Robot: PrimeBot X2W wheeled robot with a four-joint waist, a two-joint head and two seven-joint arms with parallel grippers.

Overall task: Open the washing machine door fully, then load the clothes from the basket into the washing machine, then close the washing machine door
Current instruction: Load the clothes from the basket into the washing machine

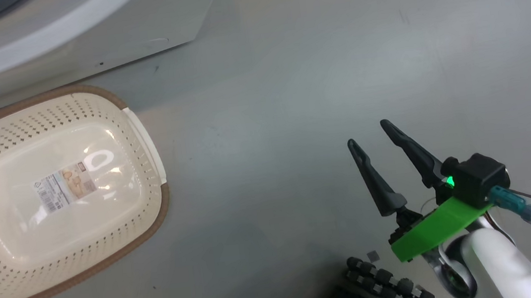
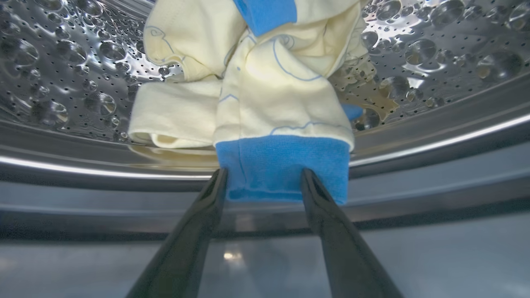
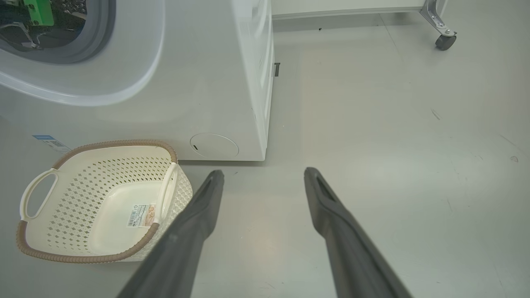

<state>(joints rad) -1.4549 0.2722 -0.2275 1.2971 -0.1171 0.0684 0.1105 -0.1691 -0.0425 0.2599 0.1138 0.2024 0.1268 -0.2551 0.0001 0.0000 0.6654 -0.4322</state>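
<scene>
The clothes (image 2: 265, 91), pale yellow with blue cuffs, lie inside the steel drum (image 2: 62, 62) of the washing machine (image 3: 207, 82). One blue cuff hangs over the drum's lip between the fingers of my left gripper (image 2: 265, 171), which stand open on either side of it. The basket (image 1: 154, 221) sits empty on the floor in front of the machine (image 1: 82, 30), its label showing. To the right of the basket (image 3: 116, 143), my right gripper (image 1: 368, 133) hovers open over bare floor, holding nothing. The washing machine door is out of view.
A green part of my left arm (image 3: 37, 8) shows inside the machine's grey-ringed opening (image 3: 105, 37). A caster wheel (image 3: 446, 41) stands at the far right. Grey floor (image 1: 385, 55) stretches wide to the machine's right. My dark base (image 1: 391, 289) is at the bottom.
</scene>
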